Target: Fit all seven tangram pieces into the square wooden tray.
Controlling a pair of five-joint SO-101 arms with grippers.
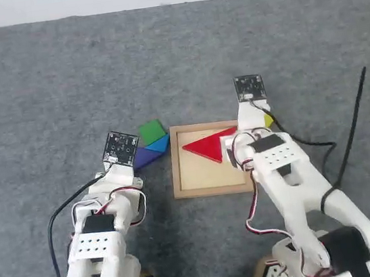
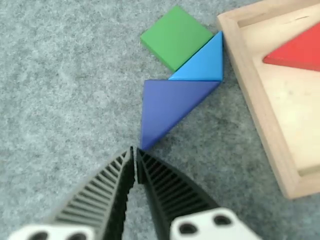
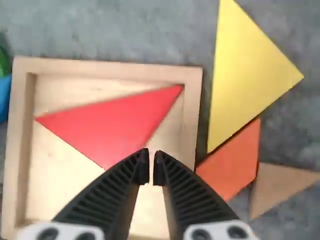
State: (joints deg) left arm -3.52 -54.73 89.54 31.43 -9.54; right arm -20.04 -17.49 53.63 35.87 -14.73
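Observation:
The square wooden tray point(image 1: 204, 177) lies between the two arms and holds one red triangle point(image 1: 210, 147). My right gripper point(image 3: 150, 152) is shut and empty, just over the red triangle's point(image 3: 110, 125) near edge inside the tray point(image 3: 110, 67). A yellow triangle point(image 3: 245, 75), an orange piece point(image 3: 232, 160) and a tan triangle point(image 3: 280, 185) lie on the carpet past the tray's right rim. My left gripper point(image 2: 135, 150) is shut, its tips at the corner of the dark blue triangle point(image 2: 170, 105). A light blue triangle point(image 2: 202, 62) and a green square point(image 2: 175, 36) lie beyond it.
Grey carpet covers the table. The green square point(image 1: 151, 130), light blue triangle point(image 1: 158, 144) and dark blue triangle point(image 1: 145, 157) cluster against the tray's left rim point(image 2: 250, 85). A black cable point(image 1: 353, 123) runs along the right. Open carpet lies behind the tray.

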